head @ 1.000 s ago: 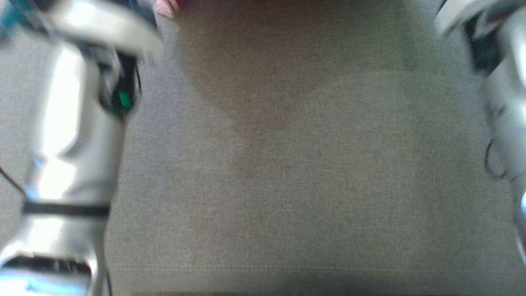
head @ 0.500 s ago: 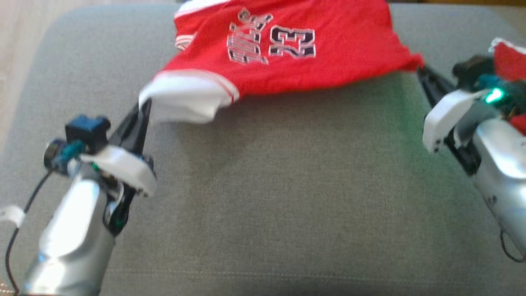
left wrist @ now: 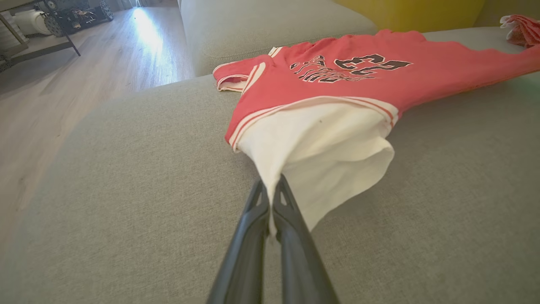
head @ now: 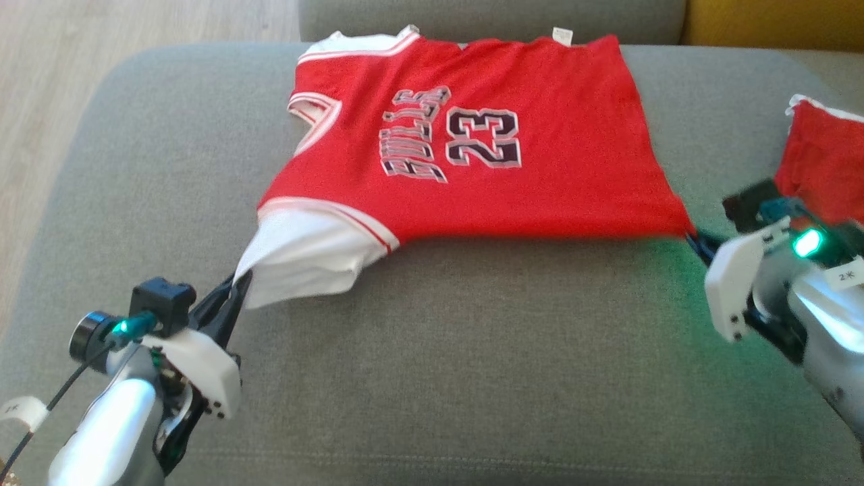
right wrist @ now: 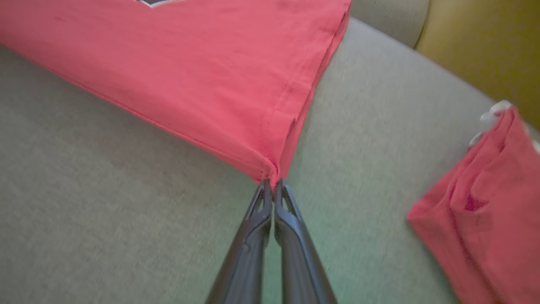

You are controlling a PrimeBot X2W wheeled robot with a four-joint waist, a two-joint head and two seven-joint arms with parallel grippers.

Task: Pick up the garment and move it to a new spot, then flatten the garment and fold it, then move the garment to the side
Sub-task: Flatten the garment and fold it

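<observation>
The garment (head: 472,155), a red jersey with white sleeves and the number 23 printed on it, is spread over the far half of the grey sofa seat (head: 472,378). Its far edge is laid along the foot of the backrest (head: 486,17). Its near edge is stretched taut between the two end effectors and appears to be lifted slightly off the seat.

The left end effector (head: 236,287) is held toward the near left corner of the seat. Its fingers are pressed together on the tip of the white sleeve (head: 304,260), which is drawn out to a point toward it. In the left wrist view, the left end effector (left wrist: 272,188) is seen pinching the white sleeve (left wrist: 320,156) right at the fingertips.

The right end effector (head: 695,237) is held near the right edge of the seat. In the right wrist view, the right end effector (right wrist: 273,183) is seen clamped on the near right hem corner of the garment (right wrist: 190,71).

A second red cloth (head: 827,162) is bunched at the seat's right edge, beside the right end effector and apart from the garment.
</observation>
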